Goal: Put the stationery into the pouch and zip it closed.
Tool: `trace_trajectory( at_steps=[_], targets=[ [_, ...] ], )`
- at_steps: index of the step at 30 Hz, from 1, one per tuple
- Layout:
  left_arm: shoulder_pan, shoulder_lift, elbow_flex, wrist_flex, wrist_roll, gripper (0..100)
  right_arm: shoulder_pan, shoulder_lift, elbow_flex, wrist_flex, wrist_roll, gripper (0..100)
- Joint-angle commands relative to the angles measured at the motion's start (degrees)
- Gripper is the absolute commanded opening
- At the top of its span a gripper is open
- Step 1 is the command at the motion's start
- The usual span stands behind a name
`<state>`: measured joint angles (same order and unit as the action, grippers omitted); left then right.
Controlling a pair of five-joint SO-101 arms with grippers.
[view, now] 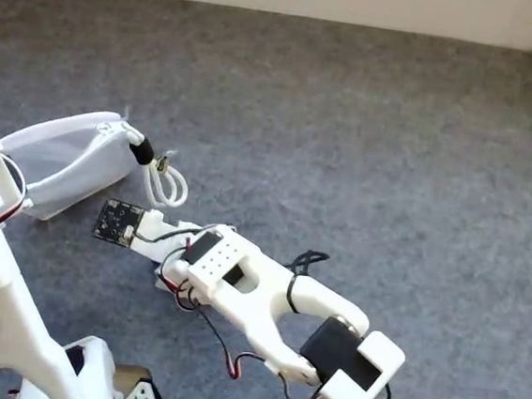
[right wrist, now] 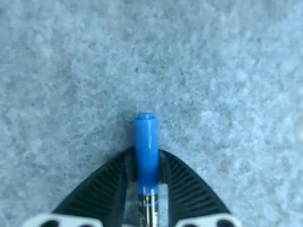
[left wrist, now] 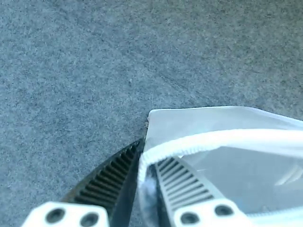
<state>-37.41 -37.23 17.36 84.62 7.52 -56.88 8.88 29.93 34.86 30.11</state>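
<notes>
Because the blue pen (right wrist: 146, 130) is a stiff, smooth plastic barrel and probably light, it should carry without bending. It could, though, swivel or slide if pinched at a single spot. The right gripper (right wrist: 146, 155) is clamped across it on the rounded cap itself, so the capped end pokes out past the fingertips and can lead the way in. The pen is outside the pouch (view: 62, 163), held over the grey carpet (view: 367, 124), and the right arm (view: 239, 282) reaches in close beside the pouch's zip-pull end.

The pouch is another matter: thin, translucent and soft, it looks likely to fold or drag rather than keep its shape. The left gripper (left wrist: 142, 175) is closed on the pouch's rim at one end of the zip track, its ridged fingers (left wrist: 182, 184) pressing the fabric from both sides. This seems the right place to hold it, since the stitched zip edge is its firmest part. From above, the pouch's mouth appears to stand open. At the pouch's end away from the left gripper sit the black zip pull (view: 143, 153) and its white cord loop (view: 168, 187), which would be the sensible thing to grip for closing.
</notes>
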Motion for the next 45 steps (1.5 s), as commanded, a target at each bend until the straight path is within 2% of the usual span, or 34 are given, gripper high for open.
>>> trace_trajectory(
  at_steps=[1,11,23,36,42,45],
  targets=[
    [-0.66,0.04,1.1,-0.88,0.62,1,-0.31,0.13,-1.27,-0.92,1.58,0.5],
    [-0.66,0.04,1.1,-0.88,0.62,1,3.3,-0.75,-1.19,-0.75,1.58,0.4],
    [-0.66,0.04,1.1,-0.88,0.62,1,4.44,-21.67,9.36,-0.92,1.67,0.4],
    [-0.48,-0.04,0.92,-0.44,0.53,1,4.79,-29.32,11.03,-1.01,1.32,0.4],
    [4.0,-0.04,0.84,-0.44,0.35,1,7.96,-30.81,10.77,-1.19,1.14,0.4],
    [4.35,-0.04,0.92,-0.35,0.26,1,10.15,-30.99,10.68,-4.53,-3.52,0.4]
  ],
)
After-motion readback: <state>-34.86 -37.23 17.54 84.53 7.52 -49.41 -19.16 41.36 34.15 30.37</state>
